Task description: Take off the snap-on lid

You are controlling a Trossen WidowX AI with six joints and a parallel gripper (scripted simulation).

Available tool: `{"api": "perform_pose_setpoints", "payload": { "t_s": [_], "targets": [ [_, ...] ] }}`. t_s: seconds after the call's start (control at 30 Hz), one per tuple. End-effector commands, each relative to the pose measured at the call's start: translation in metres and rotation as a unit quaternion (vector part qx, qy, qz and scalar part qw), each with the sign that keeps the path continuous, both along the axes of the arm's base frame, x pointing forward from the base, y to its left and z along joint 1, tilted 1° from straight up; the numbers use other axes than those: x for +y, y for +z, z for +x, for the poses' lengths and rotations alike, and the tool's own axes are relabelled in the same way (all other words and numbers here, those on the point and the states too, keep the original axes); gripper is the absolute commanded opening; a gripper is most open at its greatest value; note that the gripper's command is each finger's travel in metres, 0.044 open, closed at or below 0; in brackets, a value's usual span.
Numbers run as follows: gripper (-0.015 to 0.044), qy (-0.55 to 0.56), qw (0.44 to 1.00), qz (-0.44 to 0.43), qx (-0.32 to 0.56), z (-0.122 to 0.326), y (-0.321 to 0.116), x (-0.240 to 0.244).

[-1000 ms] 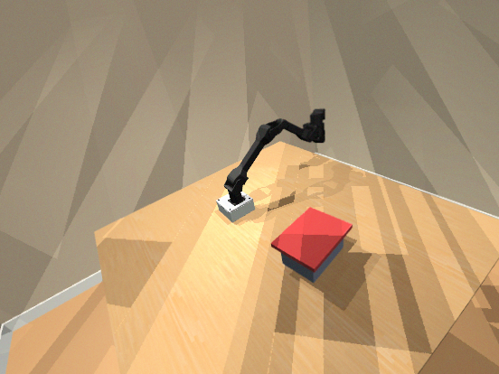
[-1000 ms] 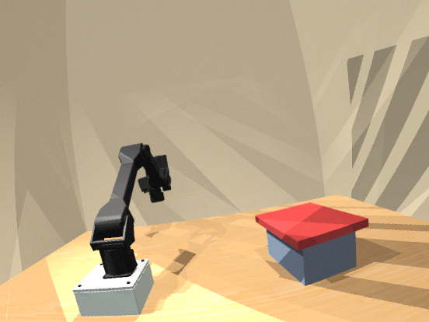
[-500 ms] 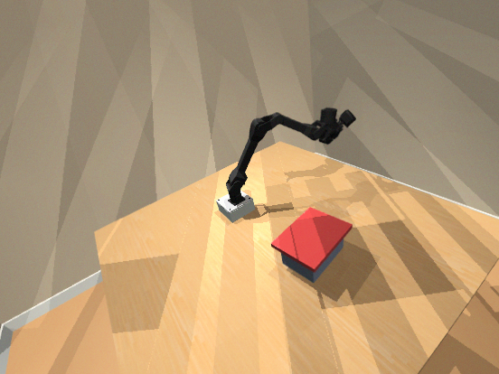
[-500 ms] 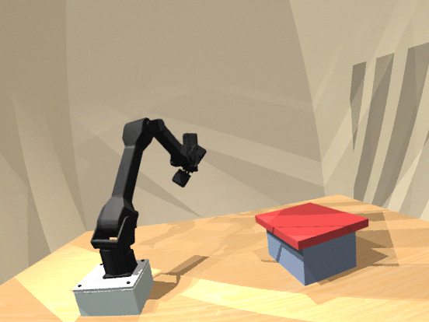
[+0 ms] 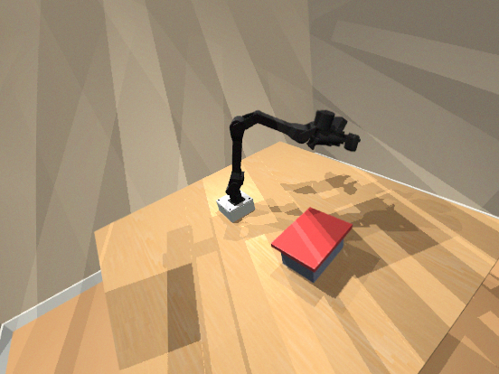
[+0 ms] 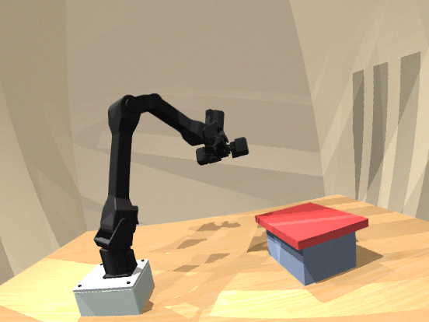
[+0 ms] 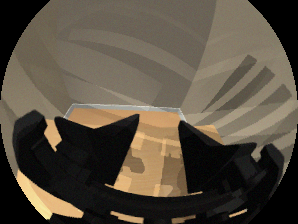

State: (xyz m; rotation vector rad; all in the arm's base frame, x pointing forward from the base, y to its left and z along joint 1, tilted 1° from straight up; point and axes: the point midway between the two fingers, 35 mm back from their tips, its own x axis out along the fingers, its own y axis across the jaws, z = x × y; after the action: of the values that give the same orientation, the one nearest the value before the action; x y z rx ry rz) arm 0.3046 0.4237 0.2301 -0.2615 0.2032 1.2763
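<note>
The storage box (image 5: 299, 267) (image 6: 330, 255) is blue-grey and stands on the table (image 5: 149, 253) (image 6: 217, 272), right of the arm's base in the top and exterior views. The red square lid (image 5: 312, 237) (image 6: 311, 222) lies on top of the box, right side up, and overhangs its walls. My gripper (image 5: 333, 139) (image 6: 222, 150) (image 7: 158, 120) is partly open, with nothing between the fingers. It hangs high above the table, beyond the box in the top view and up and left of the lid in the exterior view. Neither box nor lid shows in the wrist view.
The arm's white base (image 5: 242, 210) (image 6: 106, 303) stands on the table, left of the box. Shadows of the arm fall across the table. Table edges show on the left and right in the top view. Pale walls surround the scene.
</note>
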Motion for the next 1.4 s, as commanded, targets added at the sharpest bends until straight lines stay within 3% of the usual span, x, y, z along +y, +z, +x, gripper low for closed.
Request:
{"api": "perform_pose_setpoints", "payload": {
  "t_s": [0.0, 0.27, 0.5, 0.57, 0.83, 0.97, 1.37],
  "targets": [
    [0.0235, -0.107, 0.988, 0.014, 0.112, 0.025, -0.002, -0.058],
    [0.0235, -0.305, 0.902, 0.080, 0.294, 0.048, -0.011, -0.167],
    [0.0235, -0.493, 0.724, 0.197, 0.441, 0.040, -0.031, -0.279],
    [0.0235, -0.508, 0.702, 0.211, 0.452, 0.038, -0.034, -0.290],
    [0.0235, -0.642, 0.409, 0.382, 0.524, -0.010, -0.072, -0.395],
    [0.0235, -0.652, 0.369, 0.404, 0.526, -0.018, -0.078, -0.406],
    [0.0235, -0.650, 0.374, 0.402, 0.526, -0.017, -0.077, -0.405]
  ]
}}
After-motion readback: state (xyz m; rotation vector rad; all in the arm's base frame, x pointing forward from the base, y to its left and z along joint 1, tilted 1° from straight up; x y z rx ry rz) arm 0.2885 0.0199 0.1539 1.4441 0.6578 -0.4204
